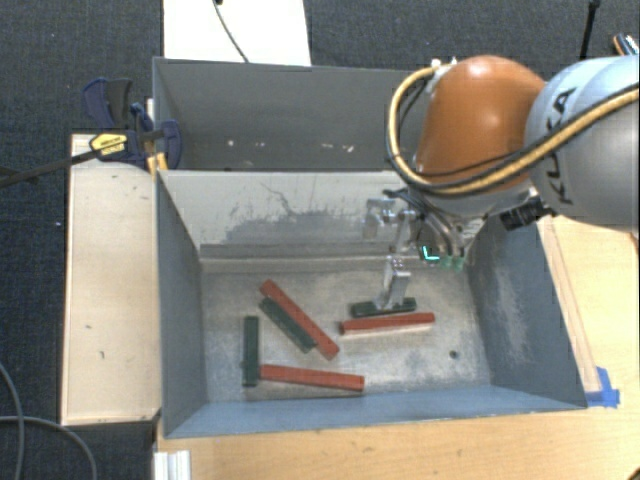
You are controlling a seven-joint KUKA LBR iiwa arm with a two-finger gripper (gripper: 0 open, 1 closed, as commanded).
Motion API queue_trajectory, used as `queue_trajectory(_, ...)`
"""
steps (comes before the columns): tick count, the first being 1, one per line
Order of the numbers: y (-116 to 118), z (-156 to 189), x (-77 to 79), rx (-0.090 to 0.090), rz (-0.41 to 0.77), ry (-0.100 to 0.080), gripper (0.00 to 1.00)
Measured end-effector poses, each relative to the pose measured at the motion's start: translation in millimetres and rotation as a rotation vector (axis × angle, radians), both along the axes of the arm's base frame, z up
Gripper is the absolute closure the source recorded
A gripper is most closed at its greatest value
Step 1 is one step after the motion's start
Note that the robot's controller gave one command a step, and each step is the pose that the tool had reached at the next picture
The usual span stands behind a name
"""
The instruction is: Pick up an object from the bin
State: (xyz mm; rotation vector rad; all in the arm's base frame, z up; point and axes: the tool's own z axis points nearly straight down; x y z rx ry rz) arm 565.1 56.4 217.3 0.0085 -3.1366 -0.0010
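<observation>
Two sticks lie side by side right of the middle of the bin (515, 318): a dark green stick (382, 309) and, just nearer, a red stick (388, 323). My gripper (398, 293) is down over the green one, can't tell if it's open or closed tbh. Four more sticks (300, 320) lie left.

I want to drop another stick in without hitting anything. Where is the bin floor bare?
Bare floor: the right side, between the red flat bar by the gripper and the grey bin's right wall; also the back left strip. Crowded: front left, where a slanted red bar, a slanted green bar, another green bar and a front red bar lie close.
</observation>
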Motion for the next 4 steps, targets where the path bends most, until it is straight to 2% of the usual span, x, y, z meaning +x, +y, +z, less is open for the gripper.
queue_trajectory(1,-51,-151,-3.2,-0.001,0.051,0.000,0.00)
queue_trajectory(2,-50,-146,-0.7,0.000,0.050,-0.008,1.00)
queue_trajectory(3,-28,-20,8.5,0.000,0.102,-0.014,1.00)
queue_trajectory(4,-8,53,-5.6,0.001,0.108,-0.016,1.00)
